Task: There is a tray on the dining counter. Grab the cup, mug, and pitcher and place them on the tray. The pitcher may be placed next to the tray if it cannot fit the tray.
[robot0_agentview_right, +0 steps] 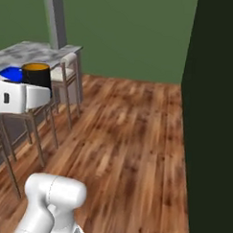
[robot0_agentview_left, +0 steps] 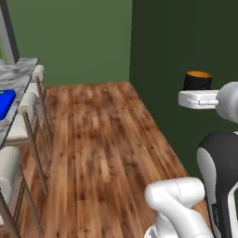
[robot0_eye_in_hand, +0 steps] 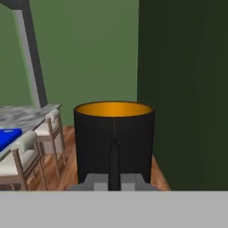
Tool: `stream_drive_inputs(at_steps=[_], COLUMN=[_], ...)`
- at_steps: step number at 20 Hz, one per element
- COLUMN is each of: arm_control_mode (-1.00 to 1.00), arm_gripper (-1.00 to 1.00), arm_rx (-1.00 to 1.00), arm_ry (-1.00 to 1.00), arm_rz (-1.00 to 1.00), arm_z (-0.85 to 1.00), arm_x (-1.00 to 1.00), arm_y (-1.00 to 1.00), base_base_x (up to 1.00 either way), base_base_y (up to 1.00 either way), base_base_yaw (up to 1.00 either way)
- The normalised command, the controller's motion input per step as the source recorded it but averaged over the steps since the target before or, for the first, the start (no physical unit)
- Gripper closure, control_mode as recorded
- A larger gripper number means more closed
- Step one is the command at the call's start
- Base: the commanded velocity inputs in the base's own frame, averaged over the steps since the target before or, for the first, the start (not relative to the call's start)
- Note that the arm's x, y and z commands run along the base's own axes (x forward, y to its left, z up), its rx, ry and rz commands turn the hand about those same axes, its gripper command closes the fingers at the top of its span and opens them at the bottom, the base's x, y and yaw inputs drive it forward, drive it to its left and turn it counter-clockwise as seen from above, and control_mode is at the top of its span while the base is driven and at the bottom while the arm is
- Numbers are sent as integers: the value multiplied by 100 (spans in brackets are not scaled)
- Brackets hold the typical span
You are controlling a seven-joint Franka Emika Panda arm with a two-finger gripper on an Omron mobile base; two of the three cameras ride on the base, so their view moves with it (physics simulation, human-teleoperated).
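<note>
Clenched on the black mug (robot0_eye_in_hand: pixel 114 138), gripper (robot0_eye_in_hand: pixel 114 153) carrying it upright in the air above the wooden floor (robot0_agentview_left: pixel 102 139). Well off from the dining counter (robot0_agentview_left: pixel 18 76), where the blue tray (robot0_agentview_left: pixel 5 103) lies, apparently near its edge

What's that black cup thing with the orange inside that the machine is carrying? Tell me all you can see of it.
It is a small black mug with an orange inside, a round, straight-sided vessel, upright and seemingly empty. Its handle shows from one of these angles. The gripper is shut on it; the dark handle runs up its near wall in the hand view. It is carried in the air above the wooden floor, touching nothing else, away from the grey-white marbled dining counter and its bright blue tray.
</note>
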Motion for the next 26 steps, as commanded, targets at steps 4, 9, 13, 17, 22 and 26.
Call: stream_drive_inputs(at_steps=[4, 9, 13, 17, 22, 26], arm_control_mode=[100, 100, 100, 100, 100, 100], arm_gripper=[100, 100, 100, 100, 100, 100], arm_rx=[0, 0, 0, 0, 0, 0], arm_ry=[0, 0, 0, 0, 0, 0], arm_rz=[0, 0, 0, 0, 0, 0], arm_z=[0, 0, 0, 0, 0, 0], arm_x=[0, 0, 0, 0, 0, 0], arm_y=[0, 0, 0, 0, 0, 0], base_base_x=[100, 97, 88, 63, 68, 64], base_base_y=[-42, -48, -27, -12, 0, -6], base_base_yaw=[10, 8, 11, 12, 24, 61])
